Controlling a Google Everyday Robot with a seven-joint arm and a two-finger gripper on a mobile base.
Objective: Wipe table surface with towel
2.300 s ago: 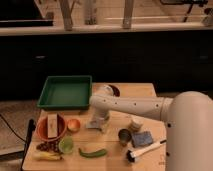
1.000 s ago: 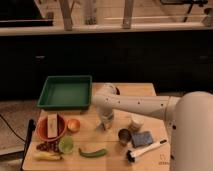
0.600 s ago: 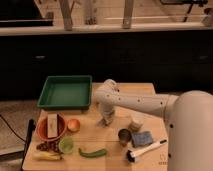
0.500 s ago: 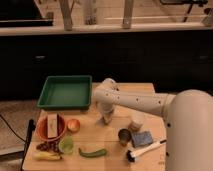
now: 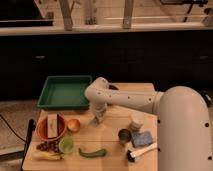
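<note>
Your arm reached across from the right, and the gripper (image 5: 98, 118) hung pointing down at the table surface (image 5: 112, 142), just right of the green tray (image 5: 64, 92) and near its front corner. At its tip sat a small pale lump that I took for the towel (image 5: 98, 120), low against the wood between the orange fruit (image 5: 73, 125) and the pale cup (image 5: 136, 120); whether the gripper was clamped on it or merely pressing it down, I could not tell. By my reading you were in the wiping step itself, cloth down on the boards near the middle of the table (contact looked likely, not certain). The next stroke called for steady downward pressure and a short sweep over the bare planks, since room was tight: the red bowl (image 5: 51, 128) and fruit to one side, the dark cup (image 5: 124, 135), blue sponge (image 5: 142, 138) and brush (image 5: 141, 151) to the other, the green pepper (image 5: 92, 152) toward the front. Open wood behind the gripper offered the freest path.
</note>
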